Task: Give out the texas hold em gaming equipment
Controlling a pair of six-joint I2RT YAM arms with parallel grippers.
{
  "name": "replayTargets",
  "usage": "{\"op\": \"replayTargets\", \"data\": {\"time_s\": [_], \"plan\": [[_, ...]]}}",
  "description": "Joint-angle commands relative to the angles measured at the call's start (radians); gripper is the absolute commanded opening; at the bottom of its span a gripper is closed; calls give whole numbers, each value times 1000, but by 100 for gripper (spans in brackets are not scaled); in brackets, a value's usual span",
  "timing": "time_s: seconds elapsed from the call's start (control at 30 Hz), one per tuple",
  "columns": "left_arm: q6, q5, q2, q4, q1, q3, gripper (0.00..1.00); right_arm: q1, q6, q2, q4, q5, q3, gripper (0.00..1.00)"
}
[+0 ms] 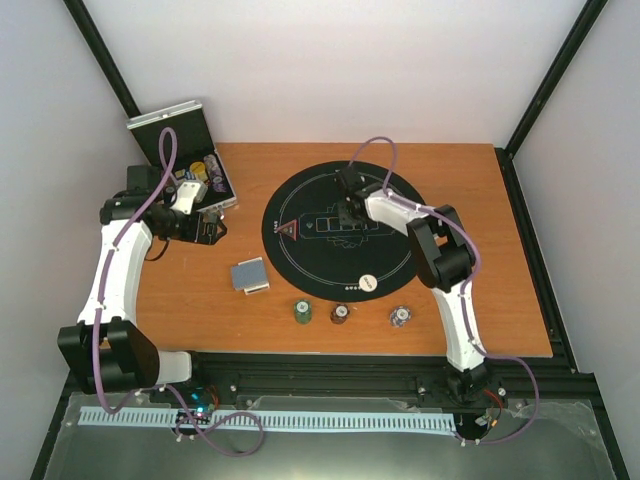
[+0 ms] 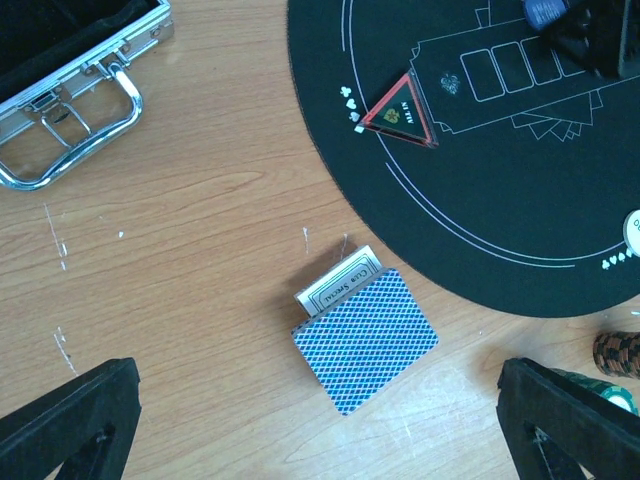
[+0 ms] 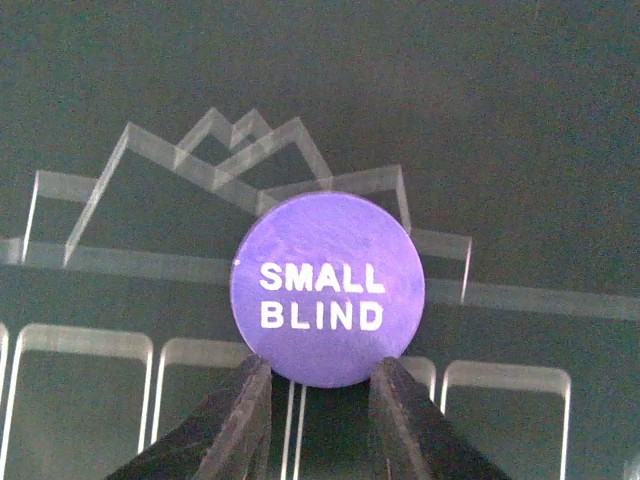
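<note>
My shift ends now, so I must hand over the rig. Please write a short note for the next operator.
Left gripper: open, empty, near the open case.
Right gripper: over the black mat, fingers narrow at the purple SMALL BLIND disc; grip unclear.
Done: triangle marker and white disc lie on the mat.
Left: deck lies on the wood, no cards dealt; green chips, maroon chips and purple-white chips wait in a row near the mat's near edge.
</note>
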Motion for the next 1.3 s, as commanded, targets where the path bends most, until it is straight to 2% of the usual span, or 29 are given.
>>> {"op": "replayTargets", "data": {"time_s": [0.0, 0.27, 0.4, 0.5, 0.57, 0.63, 0.83, 1.0, 1.1, 1.27], "plan": [[38, 23, 15, -17, 6, 30, 100, -56, -43, 171, -128, 12, 226, 30], [41, 31, 28, -3, 5, 28, 100, -91, -80, 410, -305, -9, 685, 30], [40, 43, 55, -4, 5, 29, 100, -94, -93, 389, -322, -28, 711, 35], [32, 43, 62, -4, 6, 30, 100, -87, -99, 266, -295, -39, 613, 46], [26, 33, 58, 1, 6, 27, 100, -76, -106, 170, -261, -37, 500, 58], [23, 22, 49, 4, 5, 24, 100, -61, -105, 64, -244, -38, 393, 62], [16, 9, 26, -8, 5, 11, 100, 34, -32, -266, -137, -11, -90, 64], [6, 31, -1, -6, 5, -11, 100, 156, 62, -442, -71, 28, -442, 64], [1, 41, -2, -8, 6, -12, 100, 217, 111, -499, -44, 28, -549, 65], [5, 34, -16, 0, 6, -35, 100, 259, 128, -535, -42, 35, -617, 63]]}}
